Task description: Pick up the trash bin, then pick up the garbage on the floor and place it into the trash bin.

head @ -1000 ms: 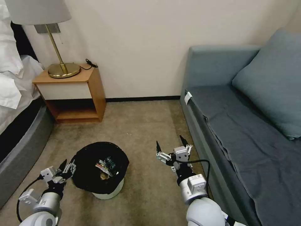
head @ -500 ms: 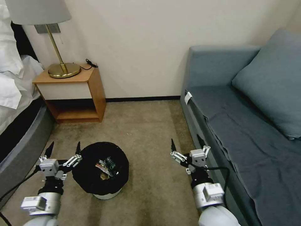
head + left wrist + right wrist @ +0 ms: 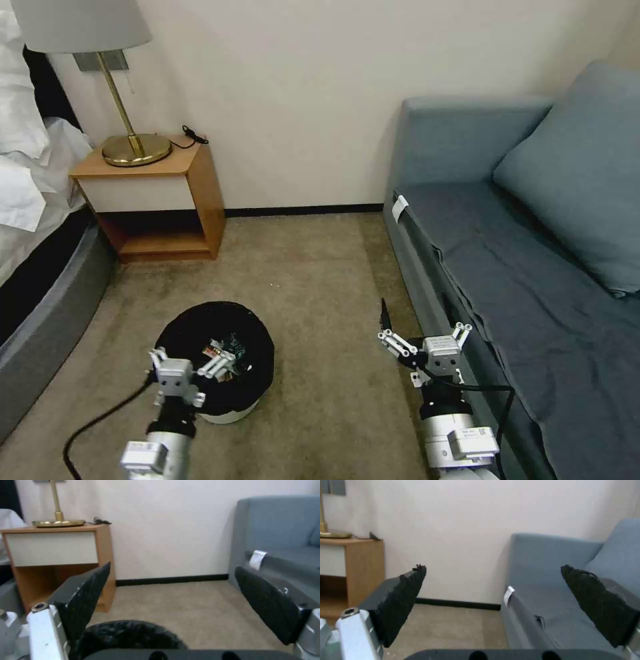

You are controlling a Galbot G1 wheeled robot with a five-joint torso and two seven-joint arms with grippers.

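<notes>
The trash bin (image 3: 200,333), a round bin lined with a crinkled black bag and with its white body showing at the base, stands on the carpet at lower left. Garbage (image 3: 223,350) lies inside it, with red-and-white and green-labelled pieces showing. My left gripper (image 3: 190,359) hovers open at the bin's near rim. In the left wrist view the left gripper (image 3: 172,568) has its fingers spread wide above the bag's rim (image 3: 130,633). My right gripper (image 3: 423,321) is open and empty beside the sofa's front edge. The right wrist view shows the right gripper (image 3: 493,567) holding nothing.
A blue-grey sofa (image 3: 520,267) fills the right side, close to my right arm. A wooden nightstand (image 3: 160,200) with a brass lamp (image 3: 133,148) stands against the far wall. A bed (image 3: 33,220) borders the left. Bare carpet (image 3: 313,280) lies between them.
My left gripper swung right, from beside the bin to over its near rim. My right gripper drifted right and back toward the sofa. The bin stayed put.
</notes>
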